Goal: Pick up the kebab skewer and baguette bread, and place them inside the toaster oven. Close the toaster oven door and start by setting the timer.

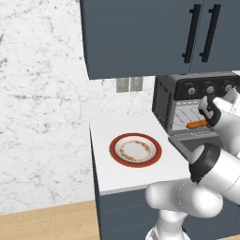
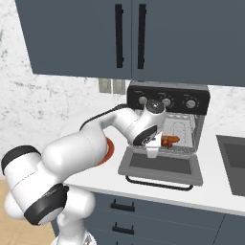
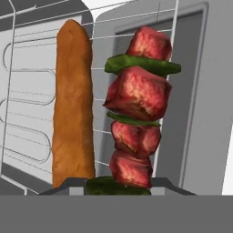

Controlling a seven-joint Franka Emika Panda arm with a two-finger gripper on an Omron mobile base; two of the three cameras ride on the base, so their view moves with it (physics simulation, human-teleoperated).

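The toaster oven (image 2: 167, 95) stands on the counter with its door (image 2: 162, 165) folded down flat and open. In the hand view the baguette bread (image 3: 73, 104), a long orange-brown loaf, lies on the wire rack inside; it also shows as an orange strip (image 1: 197, 124) in the left base view. Right beside it is the kebab skewer (image 3: 136, 104), red meat chunks with green slices. Its near end sits between the fingertips of my gripper (image 3: 118, 184), which is shut on it. The hand reaches into the oven mouth, above the open door.
A red-rimmed plate (image 1: 135, 150) lies bare on the white counter, left of the oven. Three knobs (image 2: 166, 101) line the oven's top panel. Dark upper cabinets (image 1: 140, 37) hang overhead. A sink (image 2: 232, 162) lies to the right.
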